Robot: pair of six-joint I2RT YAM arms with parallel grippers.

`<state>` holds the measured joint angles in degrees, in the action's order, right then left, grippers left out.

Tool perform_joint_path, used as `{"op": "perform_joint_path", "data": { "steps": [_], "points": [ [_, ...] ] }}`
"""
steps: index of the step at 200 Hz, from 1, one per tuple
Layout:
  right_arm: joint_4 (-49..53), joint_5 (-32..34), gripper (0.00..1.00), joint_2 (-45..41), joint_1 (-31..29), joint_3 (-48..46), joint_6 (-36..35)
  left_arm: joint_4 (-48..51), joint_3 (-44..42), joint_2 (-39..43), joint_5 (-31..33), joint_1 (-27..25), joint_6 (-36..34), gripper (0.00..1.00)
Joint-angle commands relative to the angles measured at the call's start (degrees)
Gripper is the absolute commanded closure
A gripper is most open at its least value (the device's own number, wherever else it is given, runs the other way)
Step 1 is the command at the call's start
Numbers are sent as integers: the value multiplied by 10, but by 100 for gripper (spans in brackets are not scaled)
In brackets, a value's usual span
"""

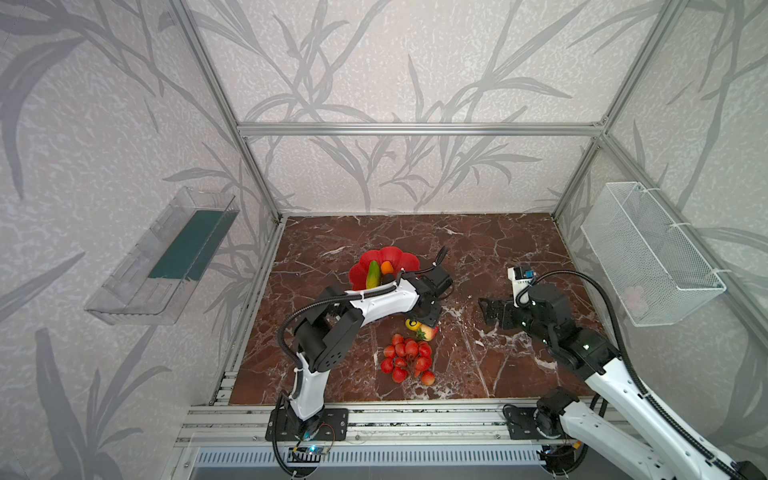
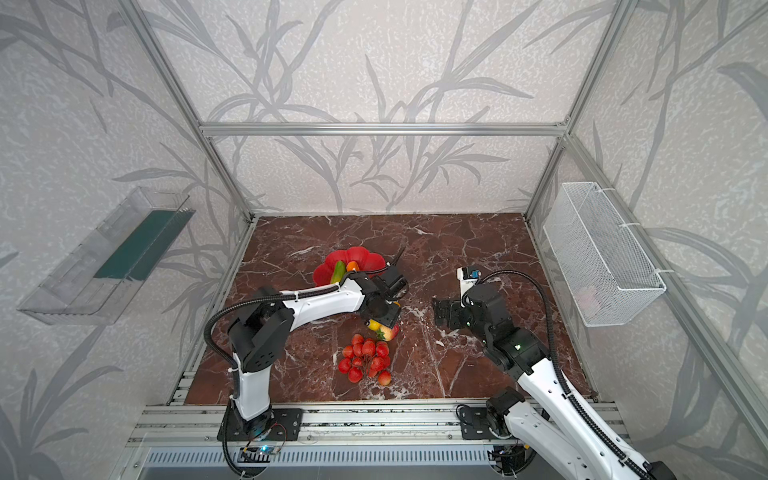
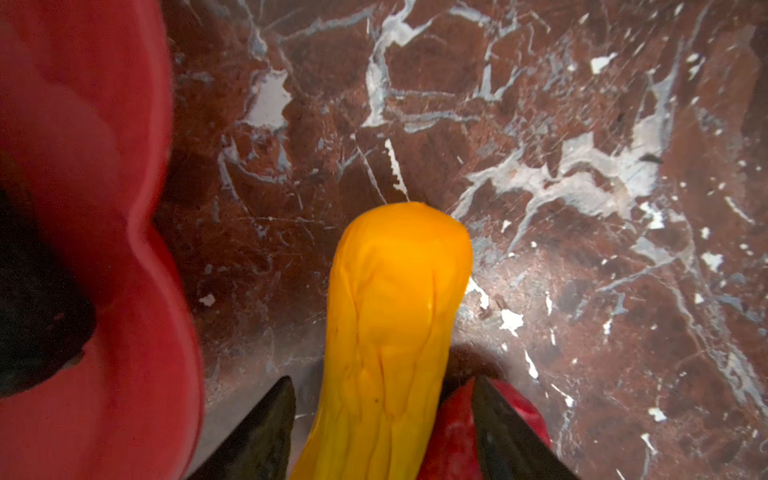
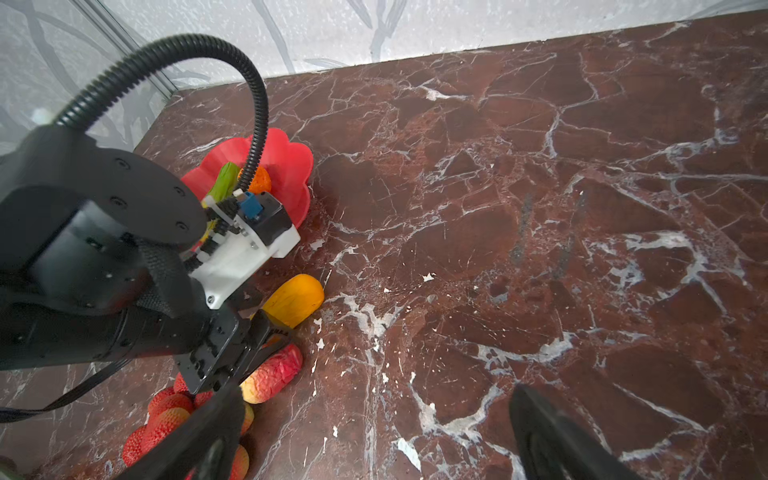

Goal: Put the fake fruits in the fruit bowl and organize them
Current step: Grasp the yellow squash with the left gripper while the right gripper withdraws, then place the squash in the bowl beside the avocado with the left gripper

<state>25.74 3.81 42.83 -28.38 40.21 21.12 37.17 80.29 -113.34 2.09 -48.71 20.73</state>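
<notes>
Nearest the arm bases, the bunch of red berries (image 1: 409,359) lies on the brown marble table (image 1: 498,249), well short of the bowl. Just beyond the bunch sits the red-yellow apple (image 1: 431,333), close against the yellow-orange gourd (image 3: 399,291). The gourd's rounded end sticks out over the marble, and I cannot tell whether it rests on the table or hangs just above it. The left gripper (image 1: 429,318) reaches down over the gourd. In the left wrist view its dark fingertips (image 3: 266,428) stand one on each side of the gourd, with a slim gap showing at the tips. Whether they press it further back cannot be made out. About level with this and well apart to the right, the right gripper (image 4: 376,395) points toward the fruit. Its jaws are spread wide, with only bare marble between them, so it holds nothing. Farther back, left of centre, the red scalloped fruit bowl (image 1: 401,255) stands on the table near the gourd. In it the green-yellow cucumber (image 1: 373,274) and the small orange (image 1: 386,267) lie side by side. In both top views the left forearm covers the bowl's near edge.
</notes>
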Motion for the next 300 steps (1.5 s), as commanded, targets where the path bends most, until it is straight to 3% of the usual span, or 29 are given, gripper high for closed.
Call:
{"op": "perform_joint_path", "data": {
  "steps": [1,68,100,132,151,172,196,221,262,300],
  "points": [
    [8,2,1,-11,4,-4,1,19,19,-13,12,-2,-2,42],
    [9,8,1,-28,4,-8,6,1,28,6,-7,-1,-19,62],
    [11,11,1,-31,6,-4,7,-25,28,69,-39,3,-9,63],
    [13,13,1,-34,5,0,4,-31,28,150,6,16,11,63],
    [16,13,1,-34,6,2,-1,-62,3,197,21,38,5,62],
    [20,13,1,-31,5,0,-4,-88,-21,224,-8,90,21,62],
    [26,0,1,-24,5,1,-11,-135,-50,220,-62,154,56,62],
    [45,-26,1,-1,5,6,-27,-157,-47,177,-78,186,70,62],
    [60,-62,0,21,5,1,-26,-218,-37,100,-169,219,90,63],
    [43,-109,3,36,-5,-33,9,-214,-13,44,-173,225,106,63]
  ]
}}
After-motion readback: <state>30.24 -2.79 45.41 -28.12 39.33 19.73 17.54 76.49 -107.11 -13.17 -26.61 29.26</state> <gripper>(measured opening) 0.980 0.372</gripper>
